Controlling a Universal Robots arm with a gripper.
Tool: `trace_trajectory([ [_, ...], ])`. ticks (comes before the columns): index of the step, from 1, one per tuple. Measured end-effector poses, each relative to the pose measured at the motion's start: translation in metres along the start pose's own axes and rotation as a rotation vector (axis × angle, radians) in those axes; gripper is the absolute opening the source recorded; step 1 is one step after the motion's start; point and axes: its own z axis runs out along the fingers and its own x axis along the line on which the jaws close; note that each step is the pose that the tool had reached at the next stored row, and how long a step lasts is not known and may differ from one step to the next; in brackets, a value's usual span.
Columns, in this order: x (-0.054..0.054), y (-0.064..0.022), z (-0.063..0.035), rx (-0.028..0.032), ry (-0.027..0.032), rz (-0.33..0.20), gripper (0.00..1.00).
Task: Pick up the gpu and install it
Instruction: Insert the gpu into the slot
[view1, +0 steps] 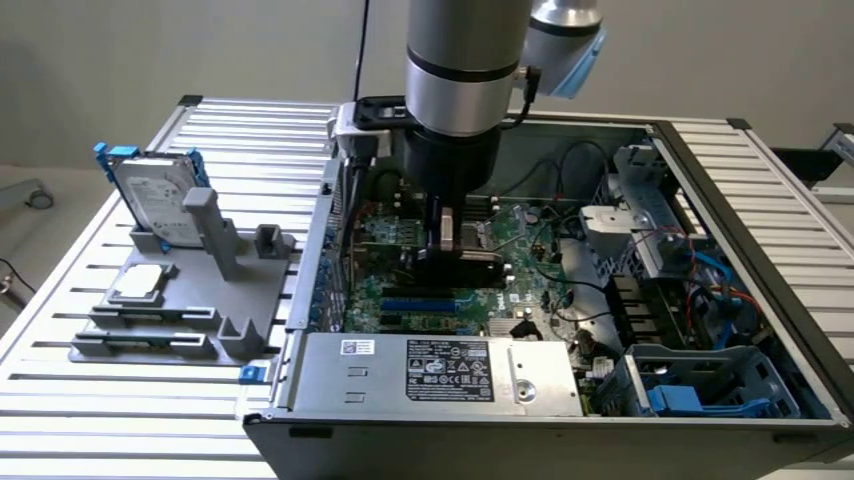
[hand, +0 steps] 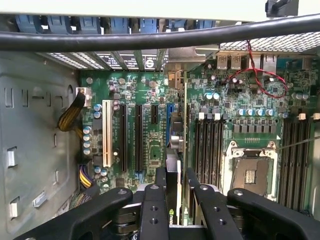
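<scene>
Fingers closed on the gpu, holding it upright, edge-on, inside the PC case. Card sits low over the motherboard beside the RAM slots; possibly seated, hard to tell.

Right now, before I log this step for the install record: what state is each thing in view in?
gpu: gripped, on edge over the motherboard, seating unclear.
hand: shut on the gpu.
computer case: lying flat, side open.
hard drive: upright in its grey stand, outside the case.
long black expansion slots: empty.
</scene>
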Motion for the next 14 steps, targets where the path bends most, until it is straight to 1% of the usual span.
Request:
trace_trajectory([
  [6,0.001,0.0003,0.0102,0.0001,-0.0001,0.0,0.26],
  [10,0.001,0.0003,0.0106,-0.0002,0.0,0.0,0.26],
  [14,0.001,0.0003,0.0134,-0.0004,0.0,0.0,0.26],
])
